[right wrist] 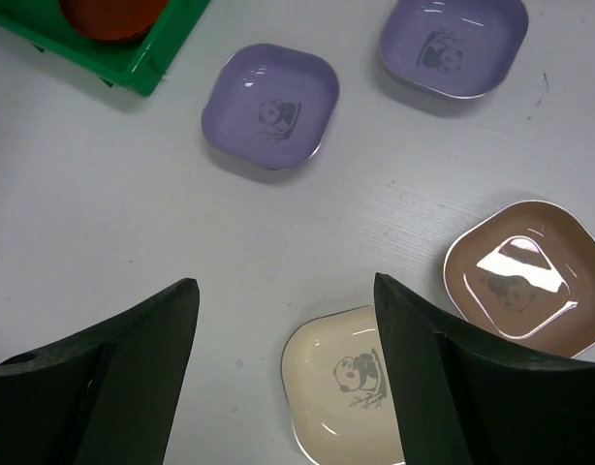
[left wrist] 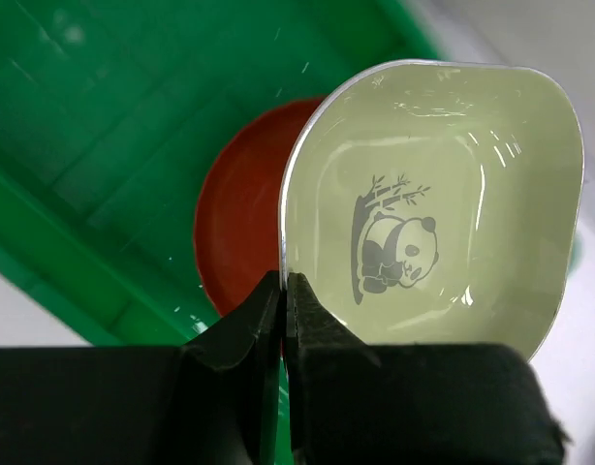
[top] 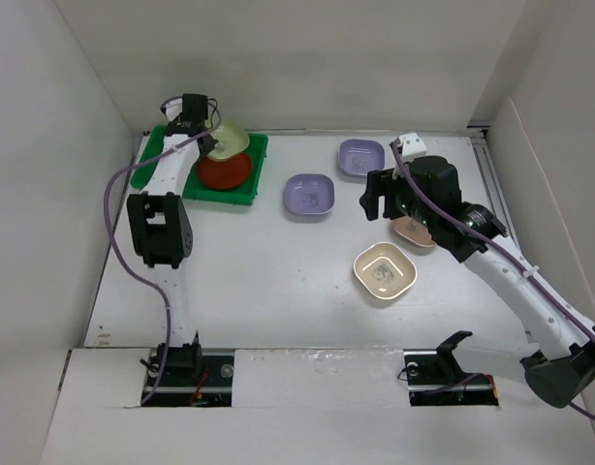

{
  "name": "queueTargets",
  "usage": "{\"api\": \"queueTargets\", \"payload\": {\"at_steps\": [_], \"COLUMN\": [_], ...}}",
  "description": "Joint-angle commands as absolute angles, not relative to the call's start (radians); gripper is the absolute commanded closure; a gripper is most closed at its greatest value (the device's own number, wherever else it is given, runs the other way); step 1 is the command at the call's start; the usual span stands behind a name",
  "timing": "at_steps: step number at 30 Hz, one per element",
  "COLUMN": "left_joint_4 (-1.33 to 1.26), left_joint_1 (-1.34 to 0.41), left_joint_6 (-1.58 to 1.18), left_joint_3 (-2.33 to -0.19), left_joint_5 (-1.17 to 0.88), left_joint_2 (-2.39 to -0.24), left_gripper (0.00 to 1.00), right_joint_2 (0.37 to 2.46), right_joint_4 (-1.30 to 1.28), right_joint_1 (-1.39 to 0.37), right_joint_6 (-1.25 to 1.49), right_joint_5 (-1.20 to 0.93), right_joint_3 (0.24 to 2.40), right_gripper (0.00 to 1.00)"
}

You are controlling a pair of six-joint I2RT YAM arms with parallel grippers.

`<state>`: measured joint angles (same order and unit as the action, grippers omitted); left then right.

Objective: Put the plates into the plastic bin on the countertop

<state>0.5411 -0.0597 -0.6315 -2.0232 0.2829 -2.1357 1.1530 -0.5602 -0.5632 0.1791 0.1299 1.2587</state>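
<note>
My left gripper [top: 208, 136] is shut on the rim of the pale green plate [top: 227, 141], held tilted above the green plastic bin [top: 249, 184]. In the left wrist view my left gripper [left wrist: 283, 291] pinches the green plate [left wrist: 443, 194] over a red plate [left wrist: 234, 223] lying in the bin [left wrist: 75, 145]. My right gripper [top: 375, 199] is open and empty above the white countertop [top: 268, 262]. In the right wrist view my right gripper [right wrist: 286, 291] hangs over the cream plate [right wrist: 336, 387], with the tan-pink plate [right wrist: 520, 281] and two lavender plates [right wrist: 270, 105] [right wrist: 454, 39] beyond.
In the top view the cream plate [top: 385, 271], the tan-pink plate [top: 414, 232] and lavender plates [top: 309, 196] [top: 360, 157] lie right of the bin. White walls enclose the countertop. The red plate [top: 225, 170] sits in the bin's right half.
</note>
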Motion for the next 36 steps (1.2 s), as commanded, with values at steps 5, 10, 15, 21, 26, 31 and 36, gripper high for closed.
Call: {"api": "queueTargets", "payload": {"at_steps": [5,10,15,21,26,31,36], "left_joint_4": [0.618,0.589,0.514,0.451,0.425,0.425,0.376], "left_joint_1": [-0.041,-0.041,-0.081,-0.217,-0.443,-0.526,-0.526], "left_joint_6": [-0.617,-0.626,-0.597,-0.563,-0.584,-0.609,-0.632], "left_joint_3": [-2.065,-2.029,-1.976,-1.835,-1.717,-1.669,-1.577], "left_joint_5": [0.258,0.247,0.247,0.178,0.251,0.285,0.261], "left_joint_2": [-2.206,-2.145,-1.994,-1.835,-1.853,-1.933,-1.933], "left_gripper": [1.00,0.48,0.00,0.00,0.00,0.00,0.00], "right_joint_2": [1.147,1.147,1.137,1.128,1.118,1.085,1.054], "right_joint_4": [-0.495,-0.495,-0.495,-0.486,-0.465,-0.474,-0.483], "right_joint_1": [-0.554,-0.554,-0.554,-0.545,-0.534,-0.534,-0.525], "right_joint_6": [0.150,0.150,0.150,0.150,0.161,0.161,0.161], "right_joint_5": [0.107,0.087,0.087,0.097,0.081,0.081,0.081], "right_joint_3": [1.252,1.252,1.252,1.221,1.201,1.192,1.183], "right_gripper": [0.22,0.22,0.22,0.22,0.22,0.22,0.22]}}
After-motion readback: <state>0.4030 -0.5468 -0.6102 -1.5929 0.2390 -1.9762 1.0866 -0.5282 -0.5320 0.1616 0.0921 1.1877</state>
